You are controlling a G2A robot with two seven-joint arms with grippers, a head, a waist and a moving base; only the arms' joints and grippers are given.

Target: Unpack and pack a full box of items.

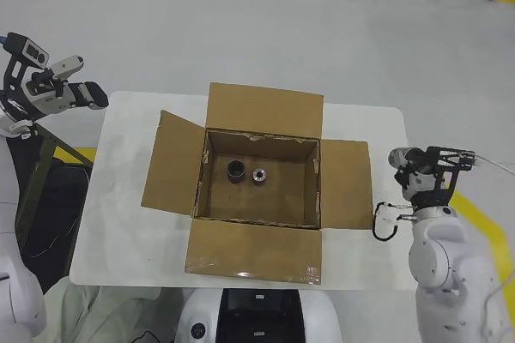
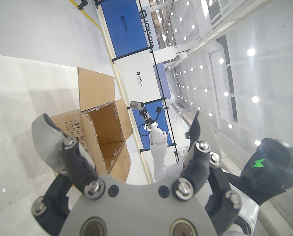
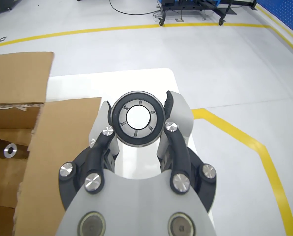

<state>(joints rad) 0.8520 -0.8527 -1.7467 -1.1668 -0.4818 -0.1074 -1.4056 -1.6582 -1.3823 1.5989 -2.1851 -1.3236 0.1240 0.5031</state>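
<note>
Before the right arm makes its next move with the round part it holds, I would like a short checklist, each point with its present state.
1. Right gripper shut on the round part, one finger on each side: ok.
2. Grip firm enough not to slip: cannot tell.
3. Box flaps folded out, opening free: ok.
4. Bare floor inside the box beside the dark part and the silvery part: ok.
5. Left gripper open and off to the side, away from the box: ok.
</note>
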